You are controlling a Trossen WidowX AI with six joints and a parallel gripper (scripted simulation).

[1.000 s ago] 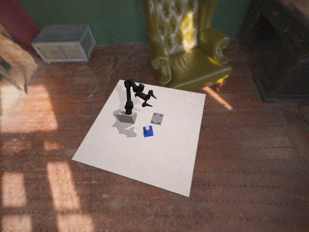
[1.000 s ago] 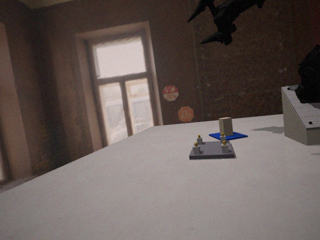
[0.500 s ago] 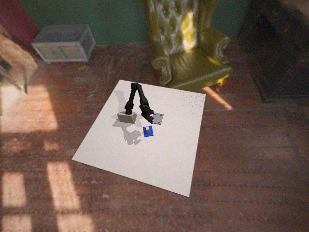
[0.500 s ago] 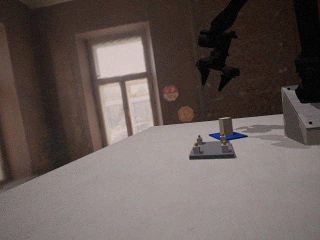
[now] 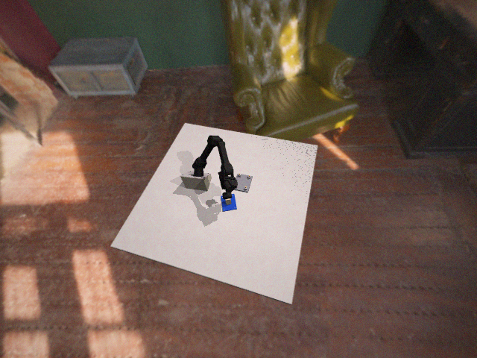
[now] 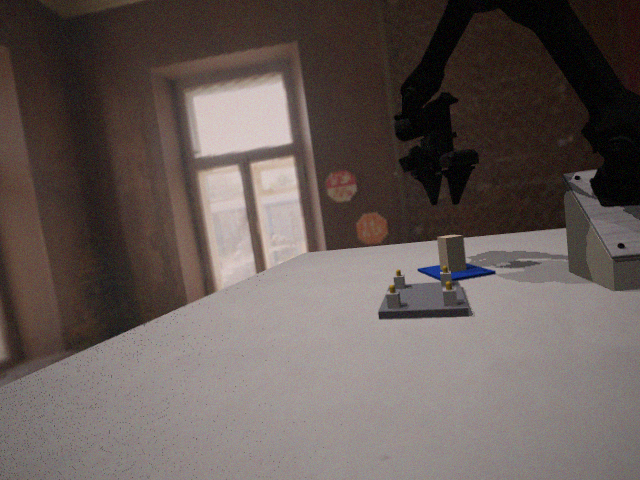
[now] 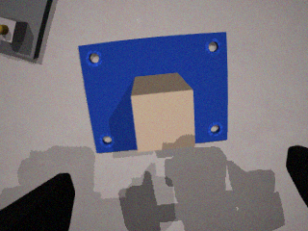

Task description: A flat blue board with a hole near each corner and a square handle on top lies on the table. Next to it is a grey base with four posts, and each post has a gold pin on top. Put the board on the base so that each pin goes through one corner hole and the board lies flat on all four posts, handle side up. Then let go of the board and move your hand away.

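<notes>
Exterior view: gripper (image 6: 445, 200) (image 7: 183, 172) above the board, right of centre in the upper half; jaws spread, nothing between them. Blue board (image 5: 232, 206) (image 6: 481, 271) (image 7: 164, 58) flat on the white table (image 5: 254, 246) (image 6: 310, 392) (image 7: 269, 19), tan handle (image 5: 228, 201) (image 6: 451, 253) (image 7: 165, 120) upward. Wrist view: board upper centre, four corner holes visible; part of grey base (image 5: 244, 183) (image 6: 423, 299) (image 7: 29, 45) at upper left, apart from board.

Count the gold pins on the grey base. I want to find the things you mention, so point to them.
4 gold pins, one per post near each corner of the grey base (image 5: 242, 183) (image 6: 423, 313) (image 7: 29, 45): two nearer the exterior camera (image 6: 391, 288) (image 6: 448, 285), two farther (image 6: 398, 272) (image 6: 445, 269).
</notes>
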